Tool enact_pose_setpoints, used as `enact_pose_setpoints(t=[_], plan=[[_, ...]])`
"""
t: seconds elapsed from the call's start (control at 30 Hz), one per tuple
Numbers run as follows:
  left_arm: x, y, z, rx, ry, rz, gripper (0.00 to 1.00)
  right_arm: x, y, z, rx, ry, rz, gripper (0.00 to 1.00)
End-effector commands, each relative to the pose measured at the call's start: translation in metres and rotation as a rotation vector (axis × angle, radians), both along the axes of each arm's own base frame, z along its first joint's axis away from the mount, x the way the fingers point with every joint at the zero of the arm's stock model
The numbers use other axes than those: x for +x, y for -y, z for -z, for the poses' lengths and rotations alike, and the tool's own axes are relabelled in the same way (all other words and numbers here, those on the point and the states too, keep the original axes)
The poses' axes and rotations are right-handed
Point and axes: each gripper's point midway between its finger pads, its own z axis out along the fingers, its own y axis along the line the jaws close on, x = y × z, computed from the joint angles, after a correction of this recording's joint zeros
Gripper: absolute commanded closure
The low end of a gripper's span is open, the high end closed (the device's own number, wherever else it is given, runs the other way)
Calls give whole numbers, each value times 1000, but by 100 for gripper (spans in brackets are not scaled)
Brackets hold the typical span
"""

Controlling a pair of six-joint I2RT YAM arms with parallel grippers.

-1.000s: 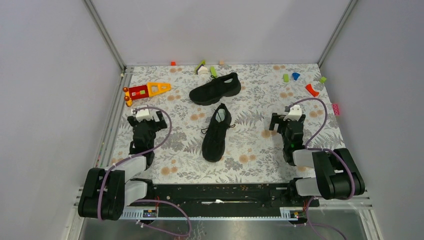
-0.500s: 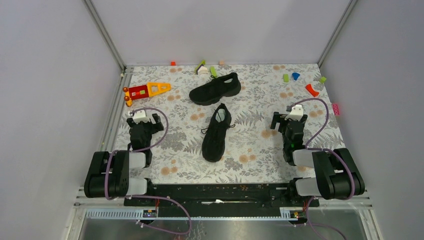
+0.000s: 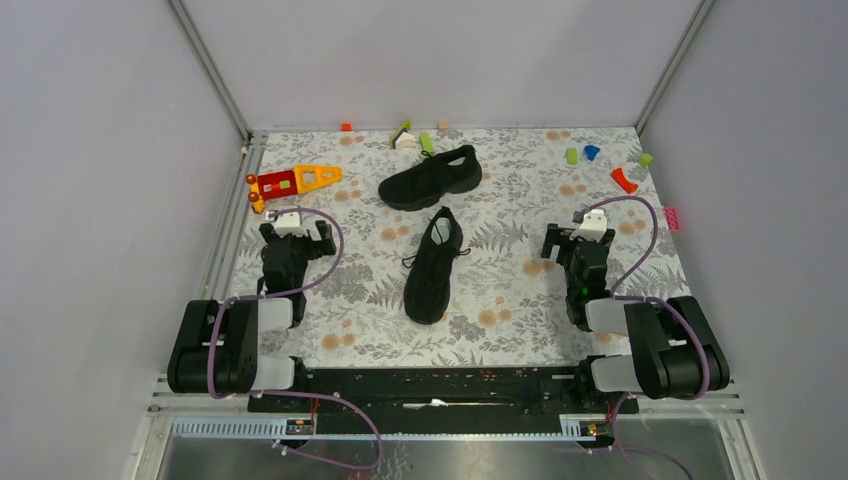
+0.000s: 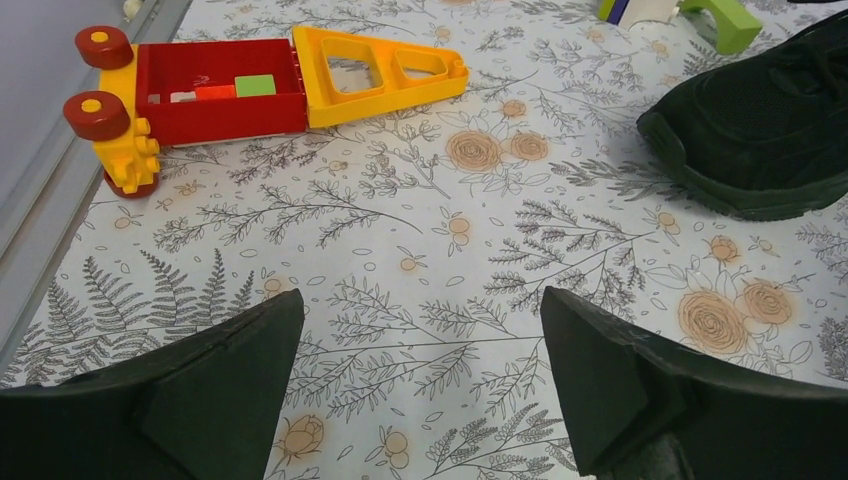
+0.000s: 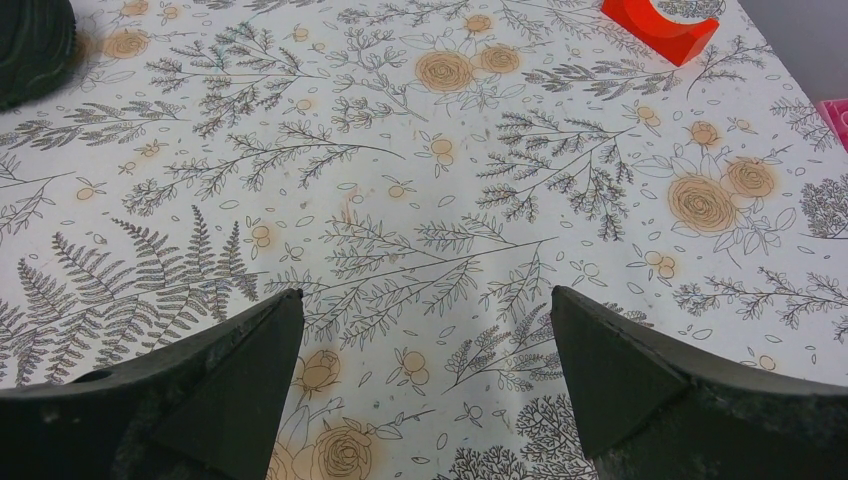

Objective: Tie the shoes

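Two black shoes lie mid-table. The far shoe [image 3: 432, 176] lies on its side across the mat. The near shoe [image 3: 433, 264] points its toe toward the arms, with its thin laces loose at both sides. My left gripper [image 3: 295, 238] hovers low over the mat, left of the near shoe and apart from it. It stands open [image 4: 421, 300] with only printed mat between its jaws, and the far shoe's end [image 4: 760, 130] shows at the upper right. My right gripper [image 3: 575, 245] is right of the near shoe, open [image 5: 426, 295] and empty. A shoe edge [image 5: 30, 45] shows top left.
A red and yellow toy [image 3: 290, 181] [image 4: 250, 85] lies ahead of the left gripper. Small blocks lie along the back edge [image 3: 427, 143] and at the far right: green [image 3: 571, 155], blue [image 3: 592, 152], red [image 3: 624, 180] [image 5: 660, 25], pink [image 3: 672, 217]. Grey walls close three sides.
The left gripper has shifted slightly toward the far side. The right arm and both shoes have not moved.
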Motion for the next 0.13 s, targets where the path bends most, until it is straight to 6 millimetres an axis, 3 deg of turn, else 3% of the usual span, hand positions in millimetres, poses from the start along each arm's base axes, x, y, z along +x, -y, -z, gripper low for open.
enact_pose_setpoints(t=[0.0,0.1], plan=[[10,3,-20,18,60,25,1,11,5,-20,5,71,32,0],[9,3,-19,21,60,21,1,11,5,-21,6,73,33,0]])
